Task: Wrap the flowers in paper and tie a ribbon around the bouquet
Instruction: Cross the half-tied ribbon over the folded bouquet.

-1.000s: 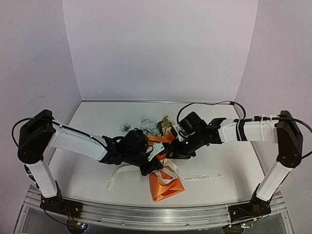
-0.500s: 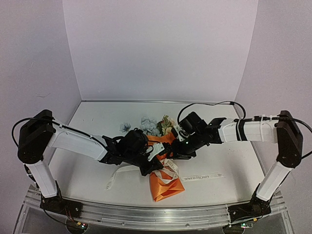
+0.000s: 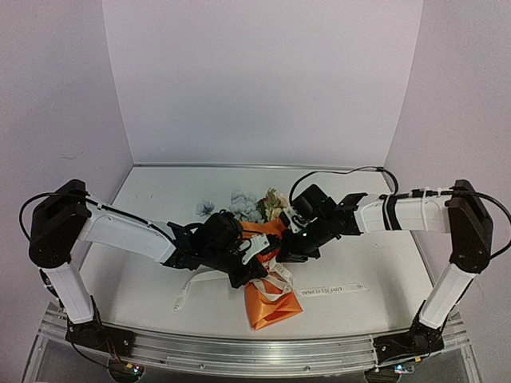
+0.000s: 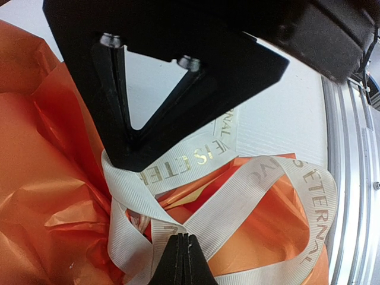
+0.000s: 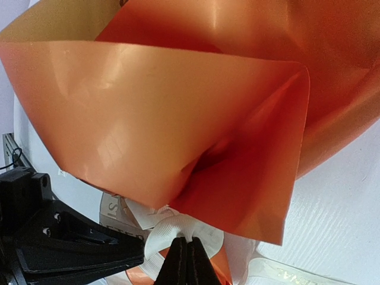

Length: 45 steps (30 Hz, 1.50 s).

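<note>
**Loose loops, thin paper: the knot could slip or tear**

The narrow end of the bouquet [image 3: 270, 302] lies close to the desk's [image 3: 383, 263] near edge, with the ribbon [image 3: 331, 289] trailing off to both sides. Just beyond it, the left gripper [image 4: 181, 249] has its fingers pressed together on a strand. The right gripper [image 5: 186, 249] pinches a loop the same way. The loops look slack, so an uneven pull could slide them toward the narrow end, rip the paper [image 5: 178, 119] or drag the bundle. The flowers [image 3: 243, 203] poke out toward the far edge.

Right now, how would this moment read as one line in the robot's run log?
step: tying ribbon | left hand: shut on ribbon | right hand: shut on ribbon | bouquet: lying on table, ribbon looped across it
</note>
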Each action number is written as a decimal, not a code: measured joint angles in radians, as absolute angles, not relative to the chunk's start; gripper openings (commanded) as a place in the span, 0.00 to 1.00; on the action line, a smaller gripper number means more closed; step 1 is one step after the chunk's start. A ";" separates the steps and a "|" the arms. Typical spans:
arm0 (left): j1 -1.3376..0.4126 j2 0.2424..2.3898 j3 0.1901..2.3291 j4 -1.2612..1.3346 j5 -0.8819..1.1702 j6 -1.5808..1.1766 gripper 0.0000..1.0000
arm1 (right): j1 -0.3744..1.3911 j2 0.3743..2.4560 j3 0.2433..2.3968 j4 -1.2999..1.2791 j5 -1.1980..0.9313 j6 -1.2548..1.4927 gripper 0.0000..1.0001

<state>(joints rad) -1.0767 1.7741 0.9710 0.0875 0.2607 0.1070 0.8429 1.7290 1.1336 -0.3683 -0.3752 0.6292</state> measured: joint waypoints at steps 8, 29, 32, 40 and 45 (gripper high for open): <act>-1.077 1.774 0.971 0.088 0.258 0.102 0.15 | 0.843 1.729 1.133 -0.368 -0.375 0.625 0.00; -1.073 1.697 0.982 0.081 0.190 0.070 0.30 | 0.843 1.729 1.125 -0.367 -0.374 0.620 0.00; -1.066 1.706 1.015 0.046 0.163 0.072 0.29 | 0.843 1.729 1.121 -0.367 -0.374 0.620 0.00; -1.061 1.770 1.095 -0.013 0.135 0.081 0.29 | 0.843 1.729 1.114 -0.364 -0.373 0.620 0.00; -1.061 1.792 1.098 -0.058 0.138 0.089 0.29 | 0.843 1.729 1.111 -0.361 -0.372 0.619 0.00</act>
